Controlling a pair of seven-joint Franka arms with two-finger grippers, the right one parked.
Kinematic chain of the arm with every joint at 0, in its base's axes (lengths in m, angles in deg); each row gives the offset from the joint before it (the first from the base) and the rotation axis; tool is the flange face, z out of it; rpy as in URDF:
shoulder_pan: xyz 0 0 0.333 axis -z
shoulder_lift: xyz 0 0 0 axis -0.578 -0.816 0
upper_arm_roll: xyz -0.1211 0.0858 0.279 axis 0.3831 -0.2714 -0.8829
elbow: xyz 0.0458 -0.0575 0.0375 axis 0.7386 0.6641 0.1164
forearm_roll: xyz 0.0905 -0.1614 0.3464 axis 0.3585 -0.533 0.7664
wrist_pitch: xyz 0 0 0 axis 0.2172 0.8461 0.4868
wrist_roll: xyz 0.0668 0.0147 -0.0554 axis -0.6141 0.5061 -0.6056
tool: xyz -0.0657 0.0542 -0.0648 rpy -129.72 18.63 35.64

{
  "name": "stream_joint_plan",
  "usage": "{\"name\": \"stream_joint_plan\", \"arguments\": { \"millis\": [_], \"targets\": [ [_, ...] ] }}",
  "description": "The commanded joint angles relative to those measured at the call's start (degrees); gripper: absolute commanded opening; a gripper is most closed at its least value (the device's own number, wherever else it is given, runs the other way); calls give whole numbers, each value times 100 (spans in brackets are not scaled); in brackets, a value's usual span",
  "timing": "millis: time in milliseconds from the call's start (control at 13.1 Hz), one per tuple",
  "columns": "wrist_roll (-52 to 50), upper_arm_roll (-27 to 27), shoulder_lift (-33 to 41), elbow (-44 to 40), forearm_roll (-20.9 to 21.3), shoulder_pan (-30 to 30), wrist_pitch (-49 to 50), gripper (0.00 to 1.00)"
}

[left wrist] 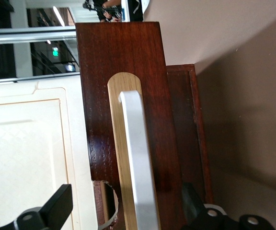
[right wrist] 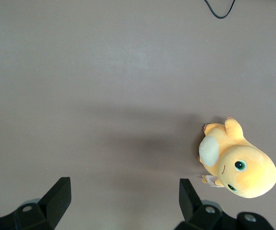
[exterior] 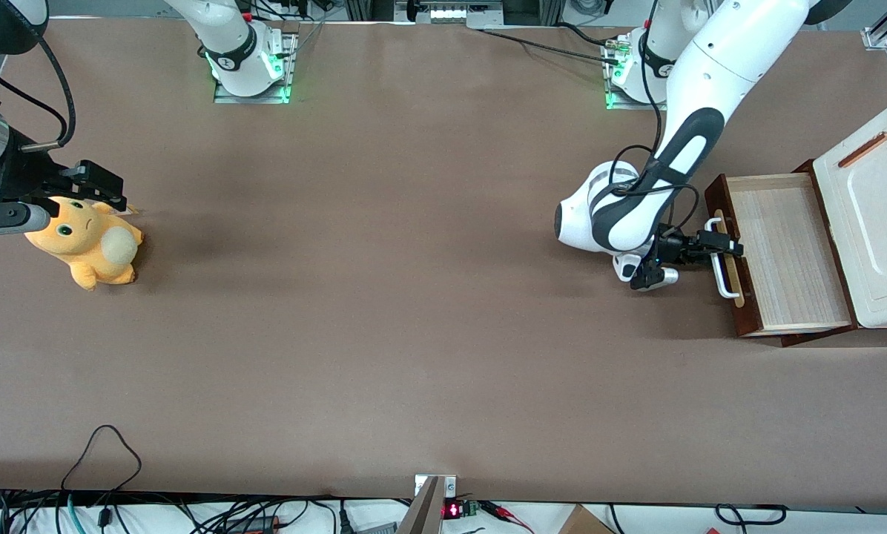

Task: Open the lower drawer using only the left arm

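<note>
The jaws point(exterior: 727, 245) of the left arm point(exterior: 699, 96) stand spread, one finger point(left wrist: 56, 207) on each side of the white handle point(left wrist: 139, 163) without pinching it, as the wrist view shows. From the front, the lower drawer point(exterior: 785, 256) is pulled well out of the cabinet point(exterior: 877, 215) at the working arm's end of the tabletop point(exterior: 414, 297), its pale wood inside bare. A yellow plush point(right wrist: 238, 165) lies toward the parked arm's end.

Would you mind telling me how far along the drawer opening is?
Largely done: the lower drawer is pulled well out, showing its light wood inside. In hand: the left arm's gripper sits at the white handle, jaws open on either side of it. Left: backing away.
</note>
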Motion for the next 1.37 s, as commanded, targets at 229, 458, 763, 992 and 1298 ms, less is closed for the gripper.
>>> {"name": "stream_joint_plan", "arguments": {
  "millis": [229, 458, 763, 992, 1298],
  "targets": [
    [877, -17, 674, -1148, -1858, -19, -782, 100],
    [1568, -17, 1332, -1421, -2868, -98, -836, 100],
    [2728, -499, 2387, -1711, -5295, -177, -1126, 100],
    [3593, -1174, 3064, -1738, -6881, -177, -1161, 100],
    [5345, -1905, 3584, -1712, -7819, -282, -1196, 100]
  ]
}}
